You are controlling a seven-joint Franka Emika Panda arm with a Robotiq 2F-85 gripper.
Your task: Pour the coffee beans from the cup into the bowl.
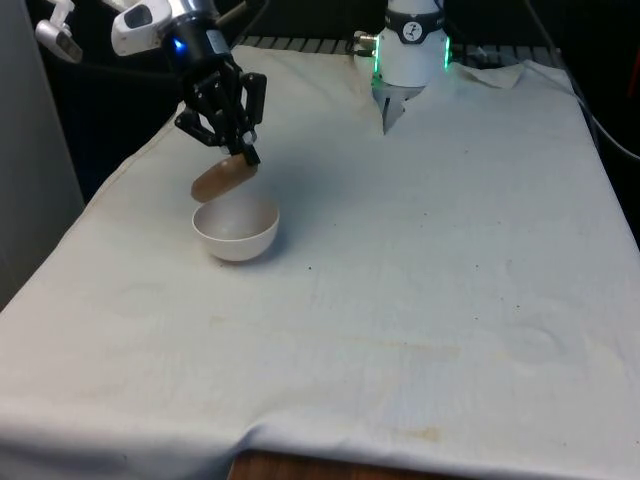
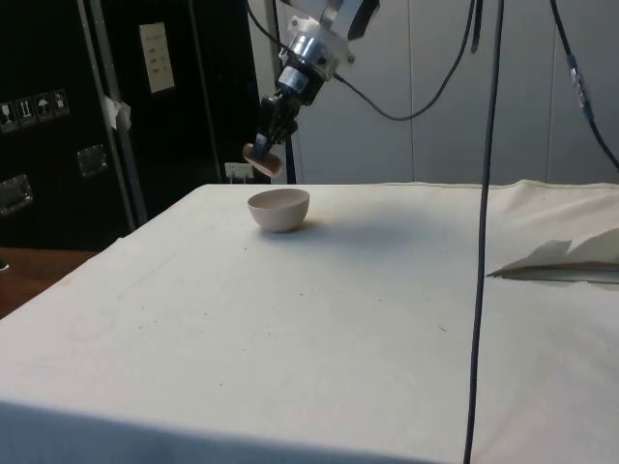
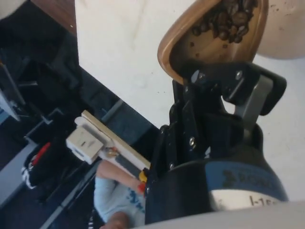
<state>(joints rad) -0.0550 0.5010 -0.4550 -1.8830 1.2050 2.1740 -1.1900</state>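
Observation:
A brown cup (image 1: 222, 180) hangs tipped on its side just above the white bowl (image 1: 236, 229), near the front view's left. My gripper (image 1: 240, 158) is shut on the cup's rim. In the side view the cup (image 2: 262, 160) hangs tilted beside and above the bowl (image 2: 280, 209), with the gripper (image 2: 264, 147) over it. The wrist view looks into the cup (image 3: 209, 36), where coffee beans (image 3: 225, 20) lie heaped towards its lowered lip, next to the bowl's edge (image 3: 286, 28). The inside of the bowl looks bare in the front view.
The white cloth (image 1: 420, 290) covers the table, and its left edge (image 1: 90, 210) runs close to the bowl. A fold of cloth (image 2: 566, 259) lies at the side view's right. A cable (image 2: 481, 232) hangs down in the side view. A person's sleeve (image 3: 116, 198) shows past the table edge.

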